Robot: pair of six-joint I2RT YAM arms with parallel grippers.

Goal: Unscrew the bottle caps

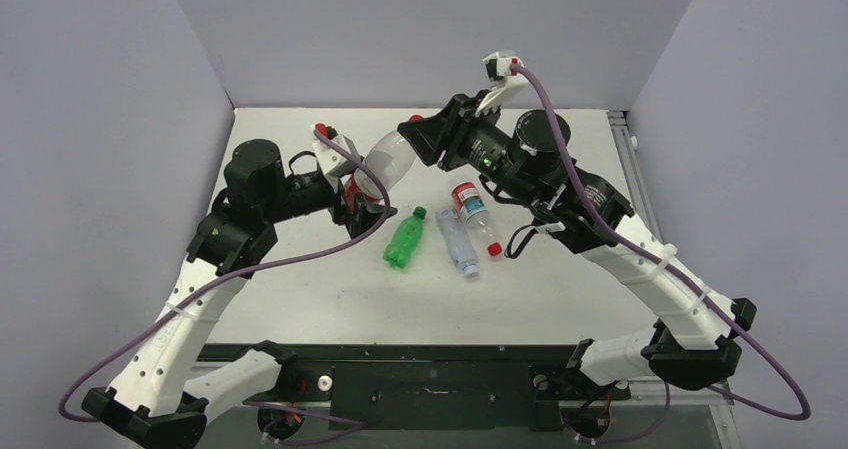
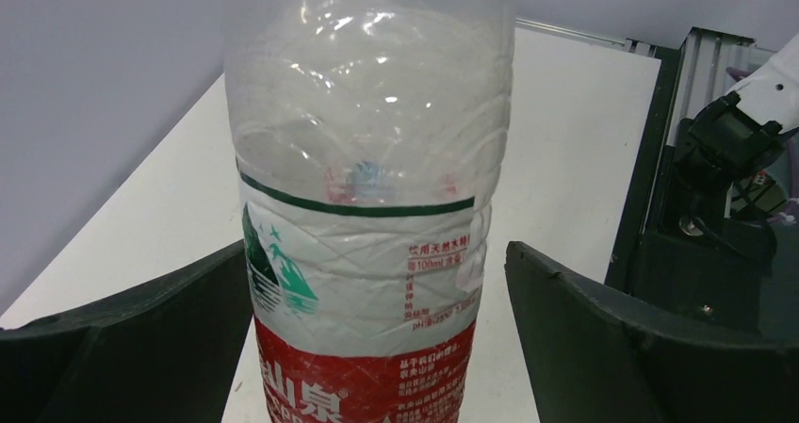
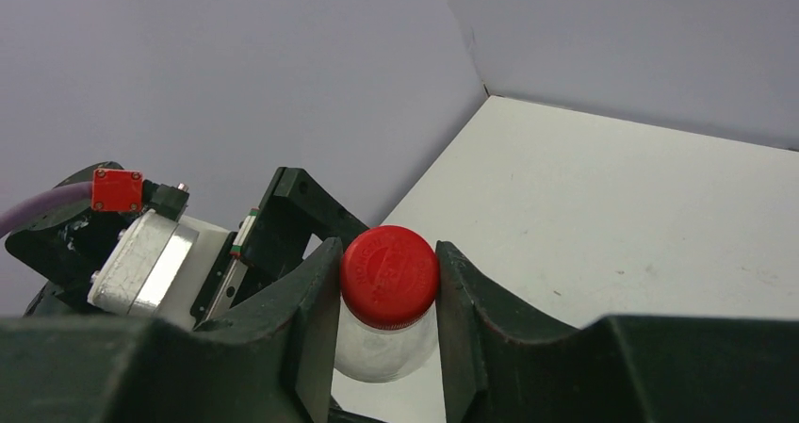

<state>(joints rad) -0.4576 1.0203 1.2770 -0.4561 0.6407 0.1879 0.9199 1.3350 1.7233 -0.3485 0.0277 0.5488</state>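
Observation:
A clear bottle with a red label [image 1: 385, 161] hangs tilted in the air between both grippers. My left gripper [image 1: 352, 201] is open around its labelled lower body [image 2: 363, 310]. My right gripper [image 3: 389, 286] is shut on its red cap [image 3: 389, 270], one finger on each side. On the table lie a green bottle [image 1: 404, 241] with its green cap [image 1: 420, 212] on, a pale-blue clear bottle [image 1: 457, 239], and a second red-labelled bottle [image 1: 472, 207] with its red cap [image 1: 494, 250] on.
Grey walls enclose the white table [image 1: 300, 299] on the left, back and right. A metal rail [image 1: 622, 134] runs along the right edge. The three lying bottles sit close together at mid-table, just below the right arm's wrist [image 1: 535, 154].

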